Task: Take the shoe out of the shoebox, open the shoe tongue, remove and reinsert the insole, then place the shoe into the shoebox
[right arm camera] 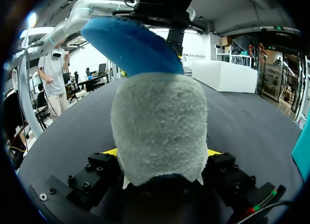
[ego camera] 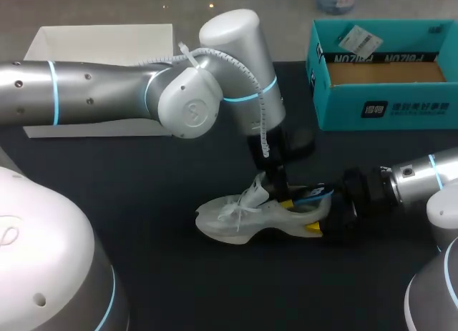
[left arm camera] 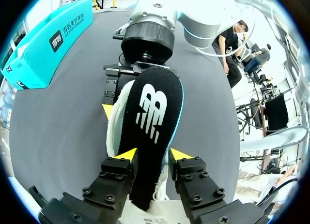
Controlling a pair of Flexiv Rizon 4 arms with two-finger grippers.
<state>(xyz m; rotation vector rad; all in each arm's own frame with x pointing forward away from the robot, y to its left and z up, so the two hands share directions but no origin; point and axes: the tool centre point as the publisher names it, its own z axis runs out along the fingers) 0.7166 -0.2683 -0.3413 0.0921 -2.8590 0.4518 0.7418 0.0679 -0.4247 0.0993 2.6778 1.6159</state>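
The white laced shoe rests on the counter, in front of the teal shoebox and apart from it. My right tool pinches its fuzzy grey heel. My left tool pinches the black, blue-backed insole.

1 table carries everything here. Its flat top has a matte black, cloth-like surface with no pattern. In the head view the far edge runs straight across, and the black fills the view toward the near, left and right sides. In the left wrist view the table looks an even mid grey under soft, diffuse light with no hard shadows. In the right wrist view the table is charcoal, growing paler toward its far edge.
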